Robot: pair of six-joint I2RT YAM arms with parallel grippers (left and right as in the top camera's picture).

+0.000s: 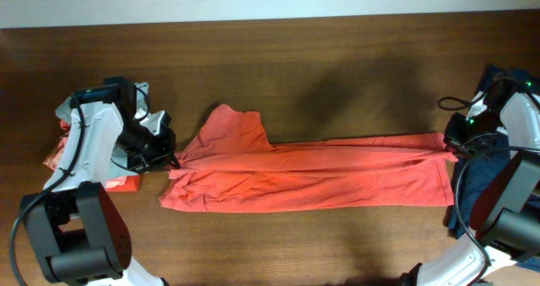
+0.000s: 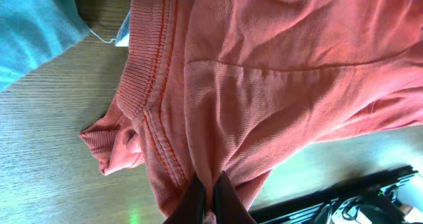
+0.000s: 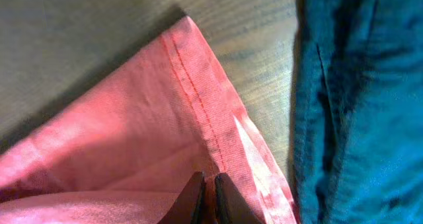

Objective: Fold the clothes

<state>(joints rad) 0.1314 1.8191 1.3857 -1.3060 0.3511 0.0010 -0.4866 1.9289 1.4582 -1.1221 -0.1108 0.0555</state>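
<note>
Here, a coral shirt (image 1: 312,176) is lying stretched lengthwise across the middle of the table (image 1: 337,58), drawn into a long, flattened band between the two arms. The left claw (image 1: 175,161) is pinching the shirt's left end, jaws closed on the fabric. In the left wrist view its dark fingers (image 2: 195,197) are meeting with a fold of coral cloth squeezed between them, just below the ribbed collar (image 2: 142,85), which is bunching down onto the wood. The right claw (image 1: 451,153) is gripping the opposite end the same way. In the right wrist view its fingertips (image 3: 192,197) are shut on the cloth beside the stitched hem (image 3: 198,105), close to a corner of the shirt. Near the left end a sleeve-like flap (image 1: 232,126) is spreading away from the band toward the far side of the table.

A second coral garment (image 1: 124,183) is lying under the left arm at the table's left side, mostly hidden by it. A navy garment (image 1: 466,197) is lying heaped beneath the right arm, just beside the shirt's right end. A pale blue cloth (image 2: 33,26) is showing in the upper left corner of the left wrist view, near the collar.
</note>
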